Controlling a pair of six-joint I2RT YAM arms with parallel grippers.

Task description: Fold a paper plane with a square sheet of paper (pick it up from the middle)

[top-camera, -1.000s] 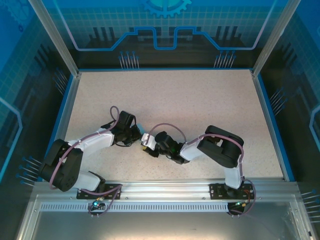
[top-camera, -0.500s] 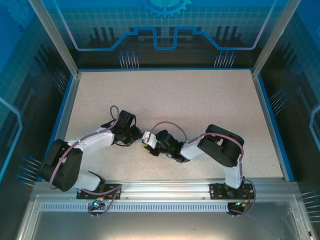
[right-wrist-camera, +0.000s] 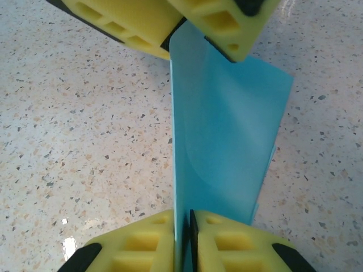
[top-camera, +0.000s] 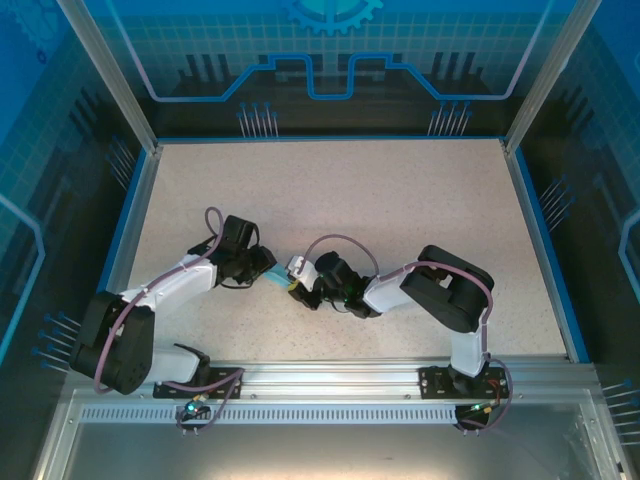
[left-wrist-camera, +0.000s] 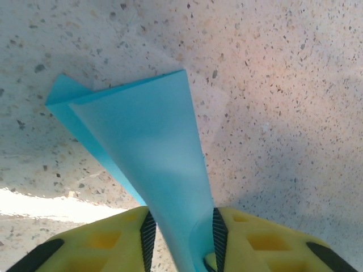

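left pincer [left-wrist-camera: 181, 233]: open around one end of the folded light blue sheet of paper [left-wrist-camera: 148, 148] | right pincer [right-wrist-camera: 182, 225]: pinching the opposite end; faces the left | paper: held on edge between them; over the speckled surface [top-camera: 400, 200], left of centre, towards the near edge

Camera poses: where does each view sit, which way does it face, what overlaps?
Top external: above and behind the bases, facing down at the table; left arm and right arm show, meeting at the blue paper.
Left wrist: on the left arm, facing the table along its yellow jaws, open around the paper.
Right wrist: on the right arm, facing along its jaws, shut on the paper; left jaws are open around its far end.
Shared: all three see the paper and table.
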